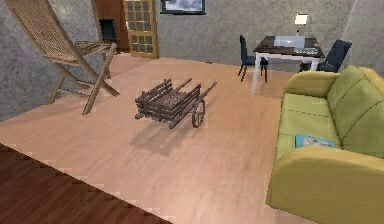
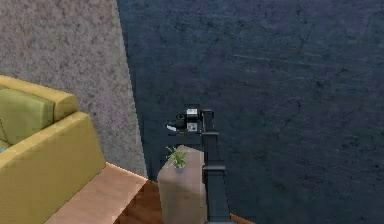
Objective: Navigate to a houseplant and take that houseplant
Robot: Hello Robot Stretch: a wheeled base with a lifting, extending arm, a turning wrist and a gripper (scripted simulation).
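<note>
A small green houseplant (image 2: 178,157) stands on top of a pale block-shaped stand (image 2: 181,196) in the arm side view, low and just left of the middle. The dark arm (image 2: 212,175) rises from the bottom edge beside the stand. At the arm's far end is my gripper (image 2: 173,127), higher in the picture than the plant. Only the dark blue wall lies behind its fingers, and it holds nothing. I cannot tell whether the gripper is directly over the plant.
A yellow-green sofa (image 2: 35,150) (image 1: 335,130) stands close by, next to a grey wall section (image 2: 80,70). Ahead on the wood floor are a small wooden cart (image 1: 176,101), a folding wooden chair (image 1: 62,50), and a dining table (image 1: 287,48) with dark chairs (image 1: 247,55).
</note>
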